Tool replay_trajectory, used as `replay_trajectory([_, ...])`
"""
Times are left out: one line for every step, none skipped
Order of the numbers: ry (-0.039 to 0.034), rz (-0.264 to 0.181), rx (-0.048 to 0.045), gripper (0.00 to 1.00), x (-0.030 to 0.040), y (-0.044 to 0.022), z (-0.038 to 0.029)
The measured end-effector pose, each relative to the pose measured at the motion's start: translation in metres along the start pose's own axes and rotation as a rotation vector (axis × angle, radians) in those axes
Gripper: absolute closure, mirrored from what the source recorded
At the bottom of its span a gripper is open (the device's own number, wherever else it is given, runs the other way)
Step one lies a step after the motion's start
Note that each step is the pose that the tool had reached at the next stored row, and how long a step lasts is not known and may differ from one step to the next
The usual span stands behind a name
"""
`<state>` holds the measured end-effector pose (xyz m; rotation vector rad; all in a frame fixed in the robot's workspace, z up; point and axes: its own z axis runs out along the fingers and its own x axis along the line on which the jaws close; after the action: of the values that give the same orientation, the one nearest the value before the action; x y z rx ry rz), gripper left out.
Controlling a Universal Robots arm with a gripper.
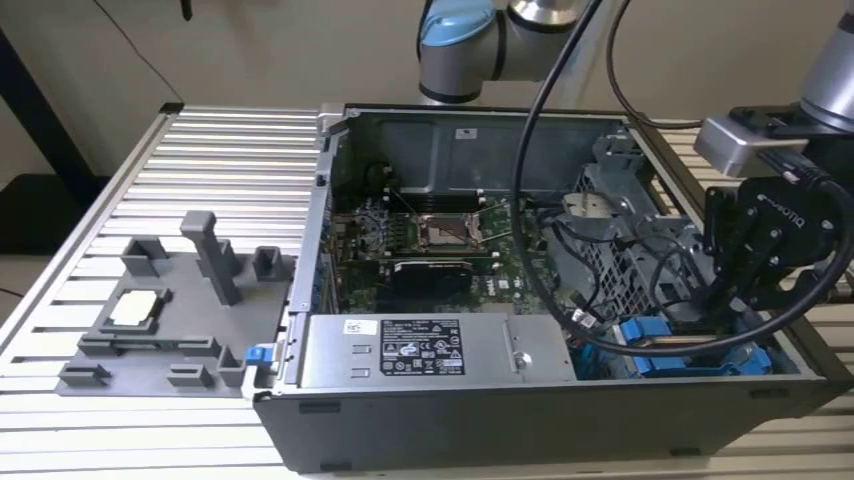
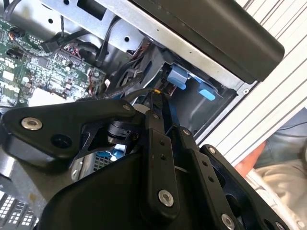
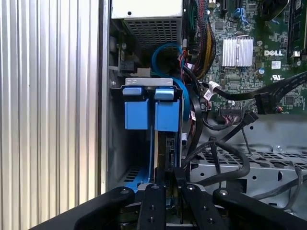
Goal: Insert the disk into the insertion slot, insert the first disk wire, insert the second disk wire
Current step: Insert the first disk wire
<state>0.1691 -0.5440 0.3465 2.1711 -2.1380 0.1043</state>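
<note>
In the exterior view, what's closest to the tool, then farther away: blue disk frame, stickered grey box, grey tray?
1. Blue disk frame, just beside the tool.
2. Stickered grey box, along the case's front wall.
3. Grey tray, outside the case, at the exterior view's left.

Pose of the grey tubular robot arm with pale blue joint caps (image 1: 461, 45): it rises at the far side and descends at the exterior view's right; its wrist (image 1: 827, 90) carries a black two-finger linkage gripper (image 1: 721, 300) pointing downward. In both wrist views the gripper (image 2: 156, 96) (image 3: 169, 175) shows slim black fingers (image 2: 158, 143) nearly parallel; tips drawn together.
</note>
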Motion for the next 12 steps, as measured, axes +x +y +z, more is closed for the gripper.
replay_trajectory([0.0004, 0.000, 0.0000, 0.81, -0.0001, -0.0001, 0.0006])
replay_trajectory([0.0005, 0.000, 0.0000, 0.81, -0.0003, -0.0001, 0.0011])
replay_trajectory([0.0006, 0.000, 0.0000, 0.81, -0.0006, -0.0001, 0.0014])
replay_trajectory([0.0004, 0.000, 0.0000, 0.81, -0.0010, -0.0001, 0.0015])
replay_trajectory([0.0004, 0.000, 0.0001, 0.81, -0.0014, -0.0001, 0.0015])
replay_trajectory([0.0004, 0.000, 0.0000, 0.81, -0.0018, -0.0001, 0.0015])
replay_trajectory([0.0005, 0.000, 0.0001, 0.81, -0.0022, -0.0001, 0.0014])
replay_trajectory([0.0006, 0.000, 0.0001, 0.81, -0.0025, -0.0002, 0.0015])
replay_trajectory([0.0004, 0.000, 0.0001, 0.81, -0.0027, -0.0002, 0.0021])
replay_trajectory([0.0012, 0.000, 0.0001, 0.81, -0.0028, -0.0002, 0.0029])
replay_trajectory([0.0028, 0.000, 0.0001, 0.81, -0.0029, -0.0002, 0.0037])
replay_trajectory([0.0042, 0.000, 0.0001, 0.81, -0.0030, -0.0002, 0.0046])
